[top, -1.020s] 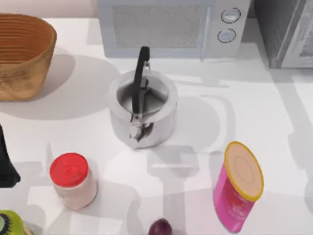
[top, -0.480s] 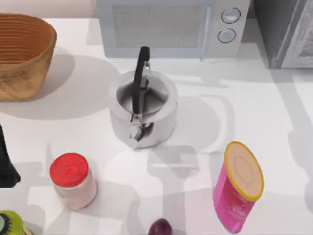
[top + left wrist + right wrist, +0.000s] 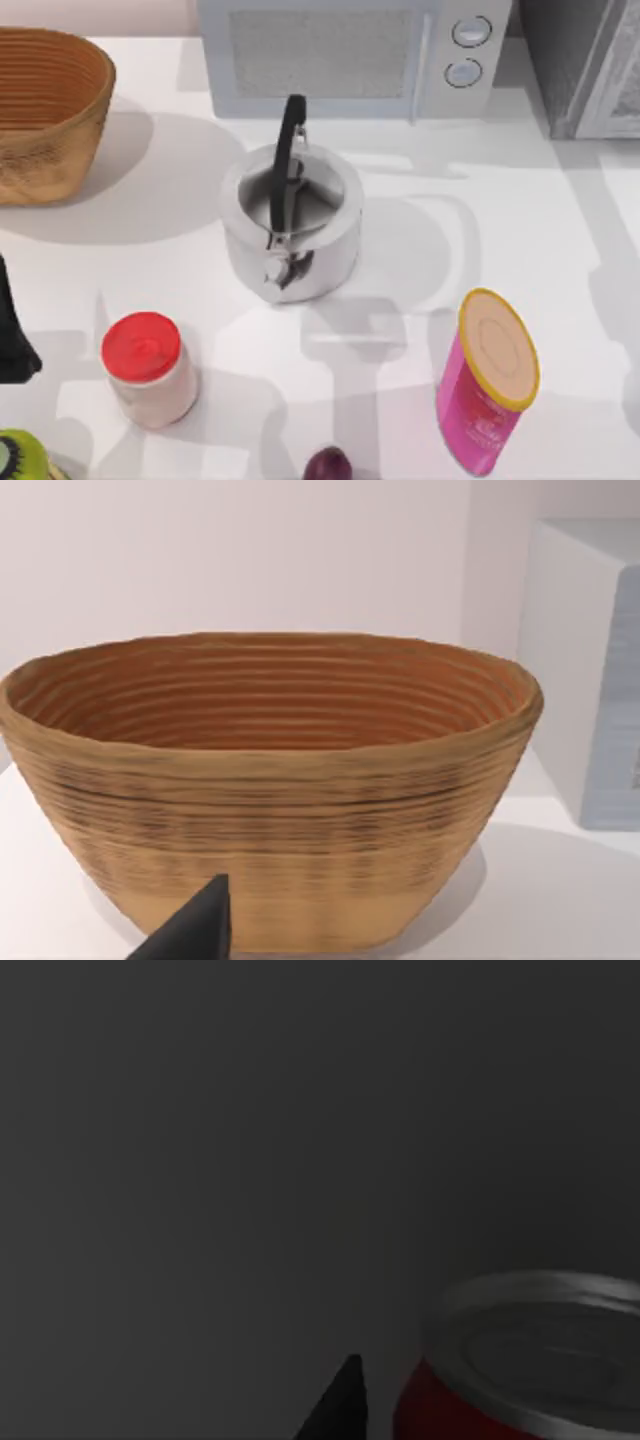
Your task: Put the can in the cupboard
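Can [image 3: 520,1370] sits upright against a dark grey wall, apparently inside the cupboard [image 3: 585,65] at two o'clock on the worktop. Right fingers [image 3: 340,1405] just beside it; grip state cannot be told. You should confirm it stands before withdrawing straight.

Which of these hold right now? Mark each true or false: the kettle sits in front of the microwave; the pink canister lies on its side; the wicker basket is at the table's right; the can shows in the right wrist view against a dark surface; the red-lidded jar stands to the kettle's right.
1. The kettle sits in front of the microwave: true.
2. The pink canister lies on its side: false, it stands upright.
3. The wicker basket is at the table's right: false, it is at the left.
4. The can shows against a dark surface: true.
5. The red-lidded jar stands to the kettle's right: false, it is nearer and to the left.
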Motion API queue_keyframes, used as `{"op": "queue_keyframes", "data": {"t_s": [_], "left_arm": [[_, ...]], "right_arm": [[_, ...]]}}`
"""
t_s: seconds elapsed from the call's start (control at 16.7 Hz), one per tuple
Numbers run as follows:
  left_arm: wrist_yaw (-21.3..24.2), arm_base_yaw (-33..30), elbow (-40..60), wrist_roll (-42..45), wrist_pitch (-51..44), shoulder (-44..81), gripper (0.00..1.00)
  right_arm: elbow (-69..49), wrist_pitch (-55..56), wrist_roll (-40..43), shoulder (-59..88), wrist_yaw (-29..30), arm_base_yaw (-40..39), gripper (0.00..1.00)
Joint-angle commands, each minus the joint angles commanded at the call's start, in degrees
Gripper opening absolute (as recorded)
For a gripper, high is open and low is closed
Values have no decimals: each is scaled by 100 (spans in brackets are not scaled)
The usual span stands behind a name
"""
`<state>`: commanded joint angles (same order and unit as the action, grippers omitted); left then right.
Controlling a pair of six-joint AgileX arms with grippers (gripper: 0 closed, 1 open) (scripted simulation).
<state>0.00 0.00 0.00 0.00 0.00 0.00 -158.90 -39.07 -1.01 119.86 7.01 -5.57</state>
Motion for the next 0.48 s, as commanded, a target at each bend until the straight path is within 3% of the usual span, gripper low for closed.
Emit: {"op": "queue_keyframes", "data": {"t_s": [0.12,0.48], "left_arm": [[0,0,0,0,0,0,100],[0,0,0,0,0,0,100]], "right_arm": [[0,0,0,0,0,0,98],[0,0,0,0,0,0,100]]}}
